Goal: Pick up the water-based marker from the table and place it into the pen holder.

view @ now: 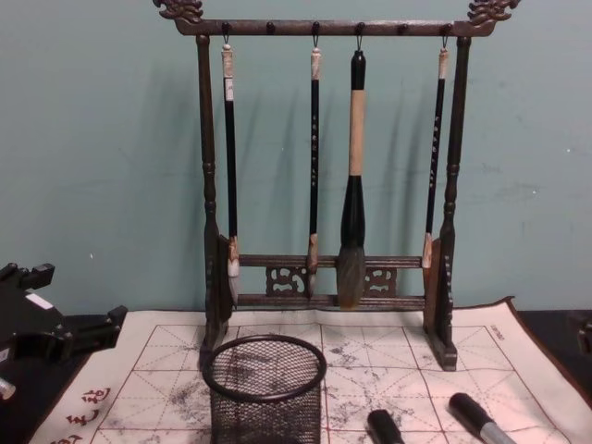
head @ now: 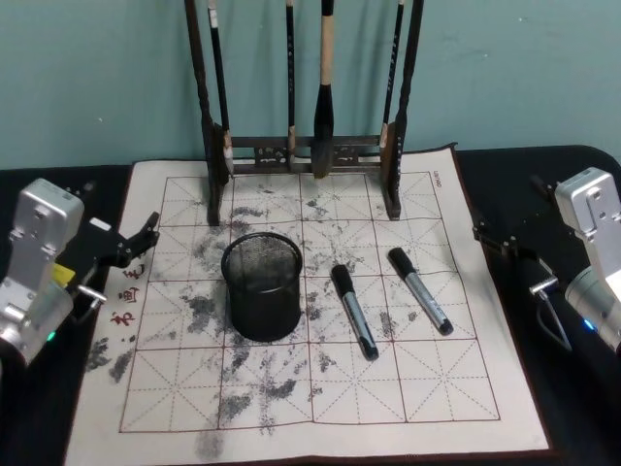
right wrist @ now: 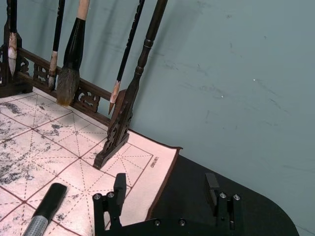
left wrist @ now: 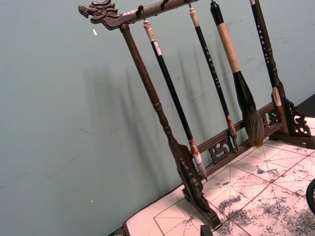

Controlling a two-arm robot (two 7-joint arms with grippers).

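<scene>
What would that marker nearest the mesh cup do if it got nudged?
The marker looks round and smooth, so it would probably roll sideways across the mat. Its body seems rigid, so it should lift without bending. Being slim and glossy, it might slip when pinched.

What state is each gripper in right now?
Left gripper: fingers open, empty, at the left edge of the mat.
Right gripper: fingers open, empty, above the table right of the mat.
</scene>
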